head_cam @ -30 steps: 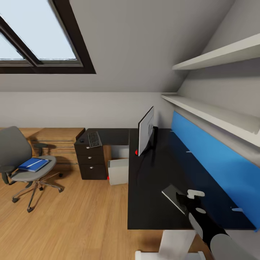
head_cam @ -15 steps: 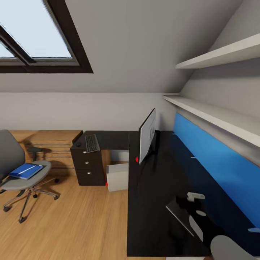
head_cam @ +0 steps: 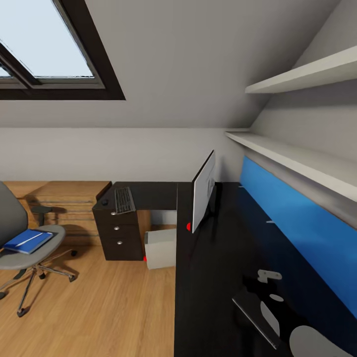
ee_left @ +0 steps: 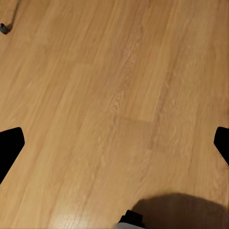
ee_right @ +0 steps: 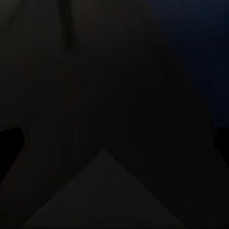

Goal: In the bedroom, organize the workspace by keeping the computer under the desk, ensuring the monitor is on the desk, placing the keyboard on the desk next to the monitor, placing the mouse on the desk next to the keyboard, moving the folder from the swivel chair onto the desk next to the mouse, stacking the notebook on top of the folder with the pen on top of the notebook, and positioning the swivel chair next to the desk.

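The blue folder lies flat on the seat of the swivel chair, at about nine o'clock in the head view, with a thin pale stick across it that may be the pen; the chair's back is cut off by the frame edge. Toward the centre, the keyboard and the small dark mouse sit on the far wing of the desk above the drawer unit, well apart from the monitor, which stands at a slant just right of the view's centre on the near wing. The computer rests on the floor under the desk, likely already where the task wants it. At five o'clock a thin dark slab with a pale edge, probably the notebook, lies at the tip of the right arm, either on the desktop or carried; the right gripper's jaws cannot be made out, and the right wrist view is nearly black. In the left wrist view the left gripper hangs over bare wood floor, its fingertips wide apart at the frame edges, holding nothing.
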Controlling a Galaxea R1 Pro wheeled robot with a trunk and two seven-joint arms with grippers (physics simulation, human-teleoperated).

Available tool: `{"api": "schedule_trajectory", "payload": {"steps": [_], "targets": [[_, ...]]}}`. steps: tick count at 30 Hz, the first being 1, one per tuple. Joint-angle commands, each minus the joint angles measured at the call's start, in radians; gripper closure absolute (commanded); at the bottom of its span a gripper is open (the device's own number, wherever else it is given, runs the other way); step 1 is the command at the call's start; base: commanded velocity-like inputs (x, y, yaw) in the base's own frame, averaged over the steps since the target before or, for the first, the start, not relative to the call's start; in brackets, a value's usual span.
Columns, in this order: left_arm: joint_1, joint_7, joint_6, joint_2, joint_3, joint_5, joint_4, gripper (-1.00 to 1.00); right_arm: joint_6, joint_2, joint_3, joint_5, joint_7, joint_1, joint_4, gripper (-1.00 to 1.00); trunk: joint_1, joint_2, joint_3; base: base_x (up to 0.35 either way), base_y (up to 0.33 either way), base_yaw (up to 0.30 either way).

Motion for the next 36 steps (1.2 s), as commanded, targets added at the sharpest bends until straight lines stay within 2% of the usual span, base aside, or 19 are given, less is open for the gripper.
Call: {"api": "schedule_trajectory", "payload": {"steps": [1, 7, 10, 36], "targets": [[0.000, 0.004, -0.007, 0.000, -0.004, 0.011, -0.007, -1.00, -0.004, 0.000, 0.002, -0.009, -0.001, -0.001, 0.006, -1.00, 0.000, -0.001, -0.001, 0.029, 0.000, 0.000], [0.000, 0.004, -0.007, 0.003, -0.002, 0.011, -0.092, -1.00, -0.004, -0.001, 0.002, -0.008, -0.001, -0.002, 0.024, -1.00, 0.000, -0.001, -0.001, 0.011, 0.000, 0.000], [0.000, 0.008, -0.006, 0.003, -0.002, 0.011, -0.114, -1.00, -0.004, -0.001, 0.001, -0.008, -0.001, -0.002, 0.027, -1.00, 0.012, -0.022, -0.011, 0.003, 0.000, 0.000], [0.000, 0.007, -0.006, 0.004, -0.002, 0.013, -0.128, -1.00, -0.003, 0.000, 0.001, -0.008, -0.003, -0.002, 0.030, -1.00, 0.112, -0.204, -0.092, 0.000, 0.000, 0.000]]}}
